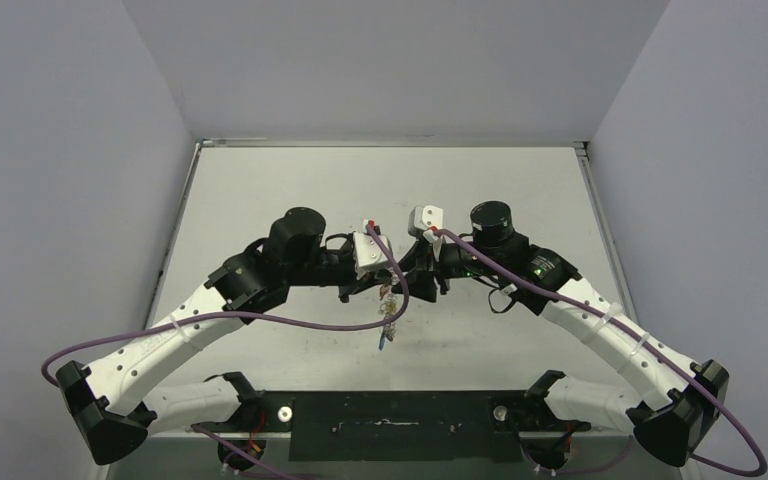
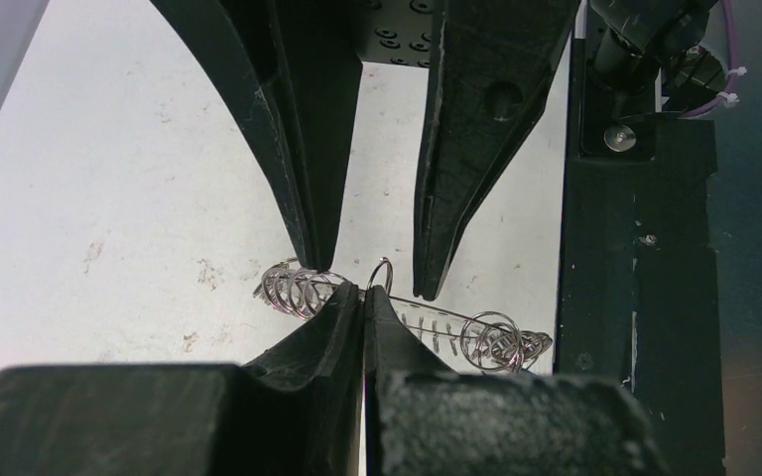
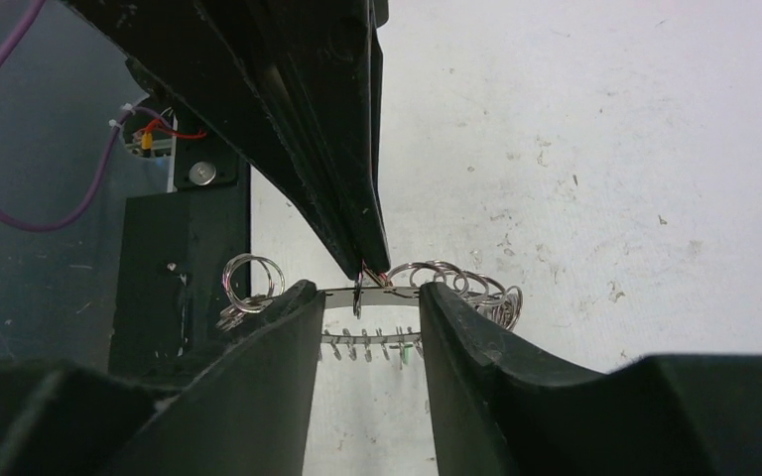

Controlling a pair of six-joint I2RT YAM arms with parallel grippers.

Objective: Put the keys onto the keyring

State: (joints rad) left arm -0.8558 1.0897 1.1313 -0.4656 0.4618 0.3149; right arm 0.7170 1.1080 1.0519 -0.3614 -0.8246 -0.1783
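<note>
The keyring [image 2: 427,319], a flat grey ring edged with small wire loops, hangs edge-on in mid-air between the two arms [image 1: 392,305]. My left gripper [image 2: 364,291] is shut on its rim, and shows at the middle of the top view [image 1: 390,285]. From the opposite side, my right gripper [image 3: 370,293] is open. Its two fingers stand either side of the left gripper's pinch point, with a stretch of the keyring [image 3: 342,294] crossing the gap. A blue tag [image 1: 387,340] dangles below the ring. Of the keys, the metal blades and a red tag are too small to make out.
The arms' black mounting bar [image 1: 390,410] runs along the near edge of the white table [image 1: 260,180] and shows as a dark block [image 2: 635,297] beside the ring. Purple cables [image 1: 210,320] loop over both arms. Grey walls close in the sides and back.
</note>
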